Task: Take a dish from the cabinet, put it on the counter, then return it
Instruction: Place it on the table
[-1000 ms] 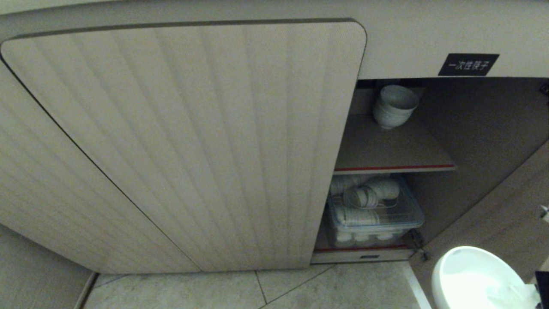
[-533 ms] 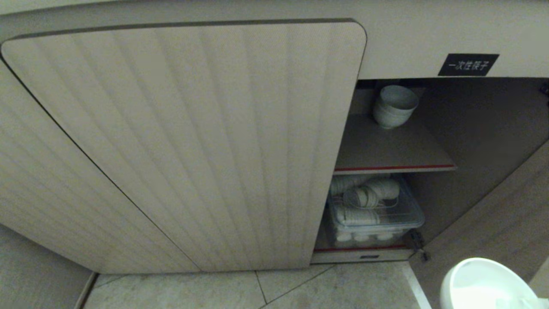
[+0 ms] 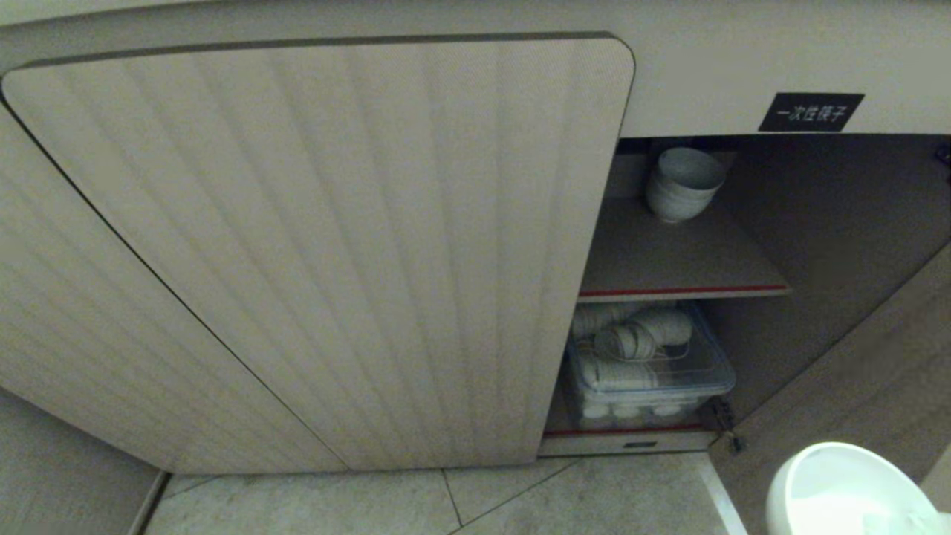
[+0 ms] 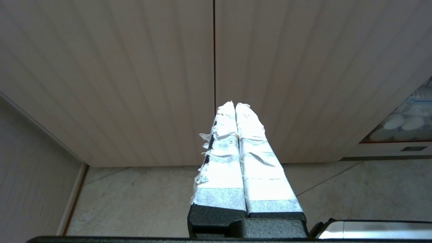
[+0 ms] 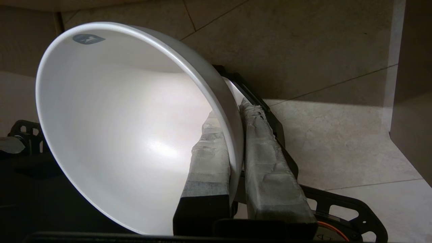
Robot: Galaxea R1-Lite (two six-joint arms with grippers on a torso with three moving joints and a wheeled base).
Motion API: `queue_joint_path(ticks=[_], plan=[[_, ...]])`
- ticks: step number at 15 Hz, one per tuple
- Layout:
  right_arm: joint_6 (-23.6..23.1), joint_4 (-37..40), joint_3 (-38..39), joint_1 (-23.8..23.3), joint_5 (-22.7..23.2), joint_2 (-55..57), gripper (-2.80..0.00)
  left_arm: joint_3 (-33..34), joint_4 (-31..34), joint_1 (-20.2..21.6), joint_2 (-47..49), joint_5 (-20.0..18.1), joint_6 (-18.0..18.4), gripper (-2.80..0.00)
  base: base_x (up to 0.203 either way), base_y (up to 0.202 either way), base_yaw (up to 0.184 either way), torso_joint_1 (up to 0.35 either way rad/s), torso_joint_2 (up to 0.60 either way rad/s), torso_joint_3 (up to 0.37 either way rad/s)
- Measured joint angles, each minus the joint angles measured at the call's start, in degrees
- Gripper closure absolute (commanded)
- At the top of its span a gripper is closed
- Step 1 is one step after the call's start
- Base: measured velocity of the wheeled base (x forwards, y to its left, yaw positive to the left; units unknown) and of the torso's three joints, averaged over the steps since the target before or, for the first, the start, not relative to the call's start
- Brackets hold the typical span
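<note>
The dish (image 3: 847, 490), a small white bowl, shows at the head view's lower right corner, over the floor in front of the open cabinet (image 3: 334, 245). My right gripper (image 5: 233, 111) is shut on the dish (image 5: 128, 128), with one taped finger inside the rim and the other outside. The bowl is tilted on its side in that grip. My left gripper (image 4: 235, 104) is shut and empty, parked facing the closed fluted door (image 4: 135, 84). The counter is out of view.
Inside the cabinet, a pile of white bowls (image 3: 682, 182) stands at the back of the red-edged shelf (image 3: 683, 260). Below it is a clear bin (image 3: 650, 371) with several bowls. The open door (image 3: 877, 371) hangs at the right. A black label (image 3: 811, 111) sits above.
The dish has shifted slightly toward the lower right of the head view. The dark gripper part at the right edge has left the picture. The left arm has not moved.
</note>
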Motion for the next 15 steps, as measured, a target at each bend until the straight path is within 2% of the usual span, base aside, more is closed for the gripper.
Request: queue_joint_path(ticks=[15], plan=[[-0.05,-0.12,-0.24,0.68,-0.22,0.33,0.00,0.00,0.02,0.00,0.00,0.02,0.02,0.00,0.000,0.000,0.000,0.000,0.00,0.000]])
